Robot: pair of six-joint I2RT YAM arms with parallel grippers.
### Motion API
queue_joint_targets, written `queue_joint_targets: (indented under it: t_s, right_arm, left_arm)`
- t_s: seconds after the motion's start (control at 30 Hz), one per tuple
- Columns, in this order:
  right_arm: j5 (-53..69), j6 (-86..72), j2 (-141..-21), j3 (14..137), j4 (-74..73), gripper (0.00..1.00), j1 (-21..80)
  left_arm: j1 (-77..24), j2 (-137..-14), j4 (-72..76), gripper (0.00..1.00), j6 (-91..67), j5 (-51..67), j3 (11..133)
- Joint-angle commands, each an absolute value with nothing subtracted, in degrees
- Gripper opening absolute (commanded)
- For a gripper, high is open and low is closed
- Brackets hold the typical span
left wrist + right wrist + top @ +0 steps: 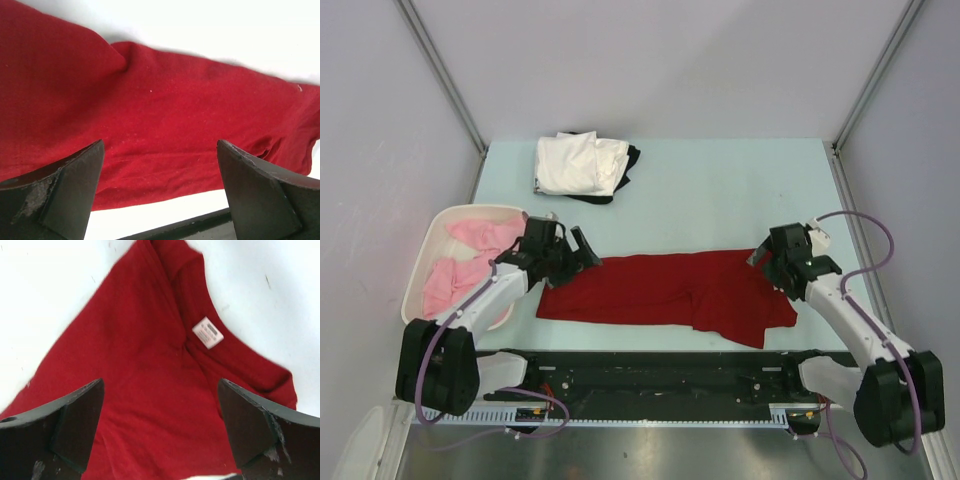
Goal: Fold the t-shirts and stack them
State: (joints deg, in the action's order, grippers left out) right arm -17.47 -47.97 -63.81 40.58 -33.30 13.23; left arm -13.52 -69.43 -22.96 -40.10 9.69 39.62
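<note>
A pale blue-green tabletop fills a booth of plain grey walls, with slanting metal posts at the far corners and a black rail along the near edge. The dark red t-shirt lies flat across the near middle, stretched left to right, its right end bunched and wider. The left pincer hangs at the shirt's left end, jaws spread wide over the cloth. The right pincer hangs at the right end, also wide, above the collar and its white label. At the far left a folded white t-shirt rests on a black t-shirt. Pink t-shirts lie in a white basket at the left edge.
</note>
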Motion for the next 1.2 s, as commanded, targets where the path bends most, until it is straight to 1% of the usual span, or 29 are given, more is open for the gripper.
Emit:
queue_joint_targets:
  t_s: [0.0,0.2,0.37,0.5,0.83,0.87,0.93,0.97,1.03,1.07,1.13,1.17]
  right_arm:
    - [-16.3,-56.2,-57.5,38.6,-43.2,1.0,15.4]
    - [-19.8,-65.3,-53.9,37.6,-50.5,1.0,23.4]
    - [-21.4,-70.7,-54.6,35.3,-51.2,1.0,27.6]
    - [-20.7,-71.8,-55.9,30.9,-47.5,1.0,27.3]
    - [-18.8,-72.0,-58.4,25.1,-39.1,1.0,25.8]
    - [-18.7,-71.6,-58.8,24.9,-37.5,0.98,25.5]
    - [-18.3,-71.2,-59.7,24.4,-36.5,0.93,24.9]
    - [-18.5,-70.8,-59.9,24.3,-35.2,0.83,24.8]
    - [-18.5,-70.3,-60.1,24.3,-34.3,0.75,24.7]
    - [-18.7,-70.1,-60.3,24.3,-33.4,0.65,24.7]
    - [-19.2,-70.1,-60.8,24.1,-33.1,0.54,24.6]
    - [-19.2,-69.8,-61.4,24.0,-32.4,0.41,24.4]
  left_arm:
    - [-15.6,-67.5,-19.3,0.98,-41.8,12.2,38.1]
    - [-17.8,-69.1,-16.4,0.98,-42.5,13.4,36.4]
    - [-19.2,-70.1,-15.8,0.98,-42.4,14.1,36.2]
    - [-19.5,-70.7,-16.3,0.98,-41.8,14.1,36.1]
    - [-19.6,-71.1,-17.5,0.98,-40.4,13.6,36.6]
    - [-19.5,-71.3,-17.4,0.98,-40.4,13.7,36.6]
    - [-19.5,-71.9,-17.4,0.98,-40.3,13.8,36.7]
    - [-19.5,-72.1,-17.8,0.98,-40.3,13.6,36.8]
    - [-19.5,-72.2,-17.9,0.98,-40.2,13.4,36.7]
    - [-19.5,-72.1,-18.3,0.98,-40.1,13.4,36.8]
    - [-19.5,-72.0,-18.7,0.98,-40.0,12.7,37.0]
    - [-19.5,-72.1,-18.9,0.98,-40.0,12.7,37.1]
